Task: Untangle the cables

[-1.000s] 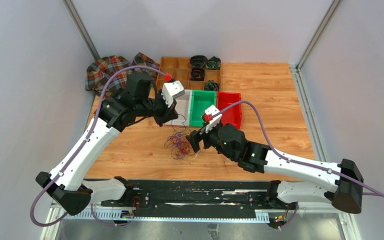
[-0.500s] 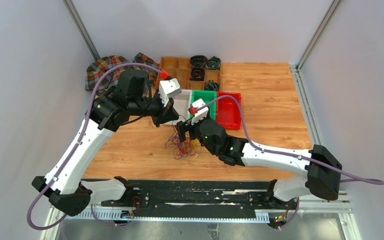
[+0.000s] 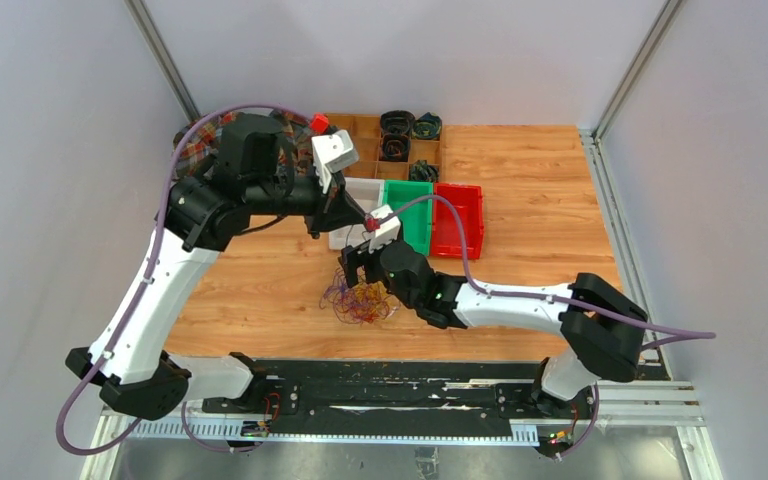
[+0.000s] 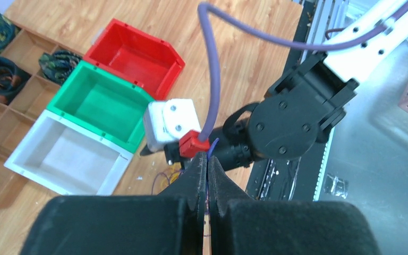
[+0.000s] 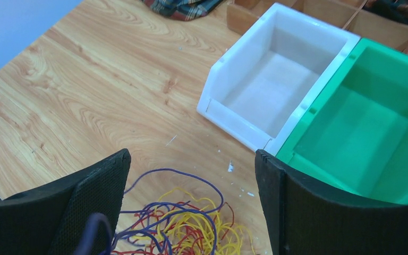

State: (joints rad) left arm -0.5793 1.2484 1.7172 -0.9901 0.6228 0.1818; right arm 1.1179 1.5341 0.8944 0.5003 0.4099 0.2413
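Down on the wooden table (image 3: pixel 540 180), the cables (image 3: pixel 358 300) lie in a loose heap of yellow, red and purple loops, just in front of the row of three bins and apart from them. Directly above the heap hangs the right gripper (image 3: pixel 360 268), its jaws spread wide; the right wrist view shows the two dark fingers (image 5: pixel 93 196) standing on either side of the tangle, with the coloured loops (image 5: pixel 186 226) between and below them, touching neither. The left gripper (image 4: pixel 207 159) sits higher, over the white bin (image 5: pixel 234 119), with its jaws pressed together on a thin purple strand (image 4: pixel 207 175) that shows in the seam between them. Beside the white bin stands the green bin (image 5: pixel 361 127), wall to wall with it, and then the red bin (image 3: pixel 457 215). Behind them is a wooden compartment tray (image 3: pixel 360 128) with dark coiled items in some sections, and a plaid cloth (image 3: pixel 195 145) lies at the far left corner.
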